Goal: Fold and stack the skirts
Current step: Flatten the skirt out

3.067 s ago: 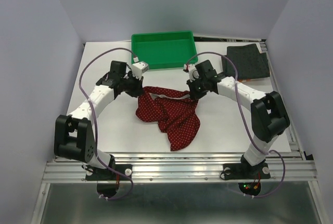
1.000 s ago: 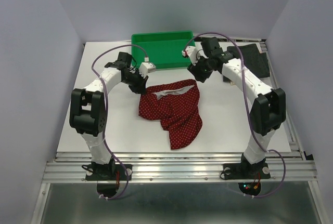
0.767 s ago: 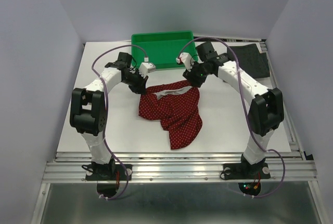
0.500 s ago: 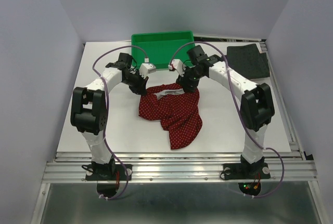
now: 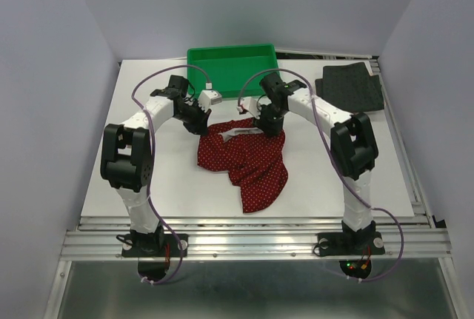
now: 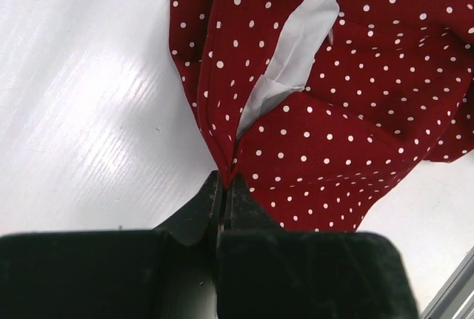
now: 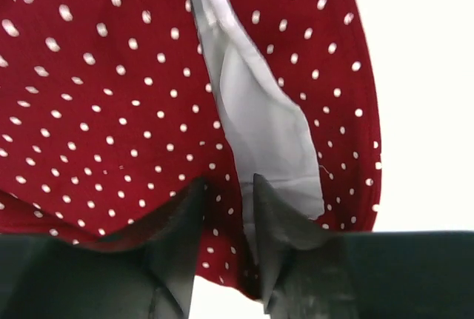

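Pinching red dotted skirt [image 5: 248, 160] near green tray [image 5: 229, 71], left jaws are closed; right jaws apart.

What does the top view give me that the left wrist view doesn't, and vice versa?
Only top: the tray, the grey skirt at far right, and the right end effector at the far edge of the red skirt. Only left wrist: the left end effector is shut on a pinched fold of that skirt. Both: the red skirt and its white lining.
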{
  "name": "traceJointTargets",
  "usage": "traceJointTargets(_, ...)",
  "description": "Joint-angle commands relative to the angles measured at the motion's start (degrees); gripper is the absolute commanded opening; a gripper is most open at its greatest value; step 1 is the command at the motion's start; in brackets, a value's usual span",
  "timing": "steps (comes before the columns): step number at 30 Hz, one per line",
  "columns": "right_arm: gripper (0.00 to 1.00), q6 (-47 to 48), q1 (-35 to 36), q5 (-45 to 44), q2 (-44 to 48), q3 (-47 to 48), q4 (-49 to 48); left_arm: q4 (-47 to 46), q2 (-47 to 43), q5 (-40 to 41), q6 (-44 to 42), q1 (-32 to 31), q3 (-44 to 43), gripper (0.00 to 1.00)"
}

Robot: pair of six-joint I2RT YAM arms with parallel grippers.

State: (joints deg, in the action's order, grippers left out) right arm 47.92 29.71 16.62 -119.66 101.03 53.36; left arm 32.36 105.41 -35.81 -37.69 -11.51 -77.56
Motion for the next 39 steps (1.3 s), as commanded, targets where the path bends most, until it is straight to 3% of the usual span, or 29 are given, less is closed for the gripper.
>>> traceJointTargets(1,0.33,2.79,0.34,-4.75,4.60,-2.06,1.83,-0.54,-2.31,0.48,-1.15,0.35,0.30,0.00)
traceJointTargets(6,0.01,4.11,-3.95,-6.86,7.77,-0.23,5.25,-0.63,-4.68,1.27,-0.98,1.75,-0.05,0.00)
traceJointTargets(18,0.01,4.38,-10.99,-14.25,17.96,1.27,-0.97,-8.10,-18.82,5.75,2.80,4.21,0.22,0.00)
traceJointTargets(26,0.01,5.77,-12.93,-11.53,25.43,7.69,-1.42,-11.70,-28.49,7.78,2.80,4.30,-1.45,0.00)
traceJointTargets(31,0.01,8.76,-12.93,-3.89,33.69,8.30,8.06,-6.62,-34.47,6.20,2.28,4.21,-4.18,0.00)
traceJointTargets(39,0.01,4.73,-12.93,1.65,44.06,10.84,16.94,1.03,-50.37,3.04,1.22,4.12,-2.24,0.00)
